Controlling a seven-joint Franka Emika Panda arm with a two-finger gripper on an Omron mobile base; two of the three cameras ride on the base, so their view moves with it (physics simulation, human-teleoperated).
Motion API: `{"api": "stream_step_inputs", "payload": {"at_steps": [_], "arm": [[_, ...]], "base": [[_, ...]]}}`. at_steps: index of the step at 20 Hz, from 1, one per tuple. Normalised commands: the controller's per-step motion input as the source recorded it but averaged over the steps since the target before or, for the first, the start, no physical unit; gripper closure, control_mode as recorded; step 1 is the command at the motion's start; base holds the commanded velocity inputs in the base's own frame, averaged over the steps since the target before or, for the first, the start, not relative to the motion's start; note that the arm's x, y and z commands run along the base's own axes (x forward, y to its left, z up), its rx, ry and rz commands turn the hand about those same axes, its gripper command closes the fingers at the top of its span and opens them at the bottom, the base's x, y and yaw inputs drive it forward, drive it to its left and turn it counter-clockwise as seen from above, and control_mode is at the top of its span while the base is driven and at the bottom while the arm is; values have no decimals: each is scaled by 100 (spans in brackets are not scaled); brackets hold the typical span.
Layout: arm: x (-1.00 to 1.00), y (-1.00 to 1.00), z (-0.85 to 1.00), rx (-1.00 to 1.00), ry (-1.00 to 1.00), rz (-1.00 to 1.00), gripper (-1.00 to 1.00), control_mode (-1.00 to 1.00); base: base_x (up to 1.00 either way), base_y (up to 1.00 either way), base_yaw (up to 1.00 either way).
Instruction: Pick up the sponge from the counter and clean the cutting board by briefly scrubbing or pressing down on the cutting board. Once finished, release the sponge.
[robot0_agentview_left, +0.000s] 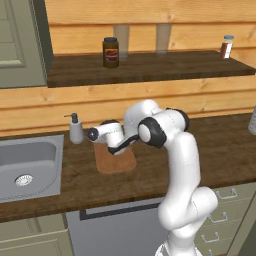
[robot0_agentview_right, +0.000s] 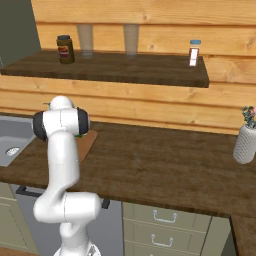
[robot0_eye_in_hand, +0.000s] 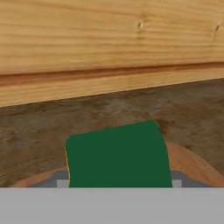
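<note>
One arm (robot0_agentview_left: 165, 150) folded low over cutting board (robot0_agentview_left: 116, 162), sponge (robot0_eye_in_hand: 118, 155) underneath.

The sponge (robot0_eye_in_hand: 118, 155) hides part of the cutting board (robot0_eye_in_hand: 192, 166); the arm covers the cutting board's (robot0_agentview_left: 116, 162) far end.

The dark brown wood-grain worktop (robot0_agentview_left: 220, 150) carries an inset steel sink (robot0_agentview_left: 25, 167) at its left end, with a soap dispenser (robot0_agentview_left: 75, 129) standing just beside the sink's far right corner. The cutting board (robot0_agentview_left: 116, 161) lies flat on the worktop right of the sink, near the back wall; a white vase (robot0_agentview_right: 246, 144) stands well apart at the right. The higher wooden shelf (robot0_agentview_left: 150, 67) bears a dark jar (robot0_agentview_left: 110, 52), two glasses (robot0_agentview_right: 86, 40) and a small red-labelled bottle (robot0_agentview_right: 194, 53).
</note>
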Motion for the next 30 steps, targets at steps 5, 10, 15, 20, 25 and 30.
{"api": "stream_step_inputs", "payload": {"at_steps": [5,10,15,20,25,30], "arm": [[-89,-2,-58,0,2,0,100,-100],[-100,-1,-59,0,2,0,100,-100],[-99,-10,-74,0,6,0,100,-100],[-100,-18,-77,0,3,0,100,-100],[-92,-26,-73,0,4,-2,100,-100],[-62,-46,-61,0,0,-5,100,-100]], "base": [[0,0,0],[0,0,0],[0,0,0],[0,0,0],[0,0,0],[0,0,0]]}}
